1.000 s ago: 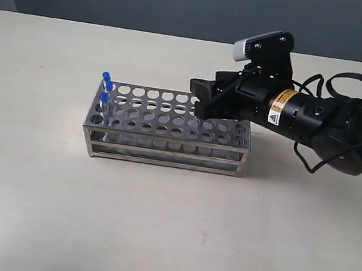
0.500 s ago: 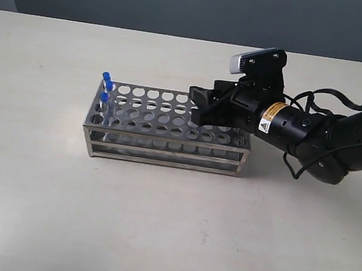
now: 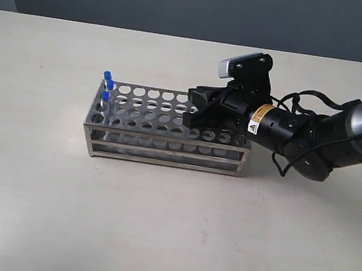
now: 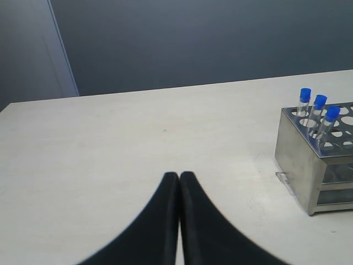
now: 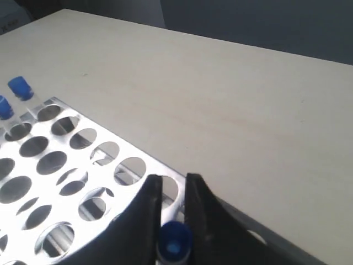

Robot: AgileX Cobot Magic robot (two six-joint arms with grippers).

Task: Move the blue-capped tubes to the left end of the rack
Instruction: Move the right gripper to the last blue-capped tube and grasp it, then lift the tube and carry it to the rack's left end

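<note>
Three blue-capped tubes (image 4: pixel 319 110) stand at the left end of the rack (image 3: pixel 161 137). Your right pincer (image 5: pixel 168 190) is clamped on the fourth tube (image 5: pixel 174 245) above the rack's right half. If you tilt it in transit, its tip may strike metal beside the target hole. Only the right wrist view shows this grasp. The left pincer (image 4: pixel 179 179), tips together, hovers over the bench (image 4: pixel 110 138).
</note>
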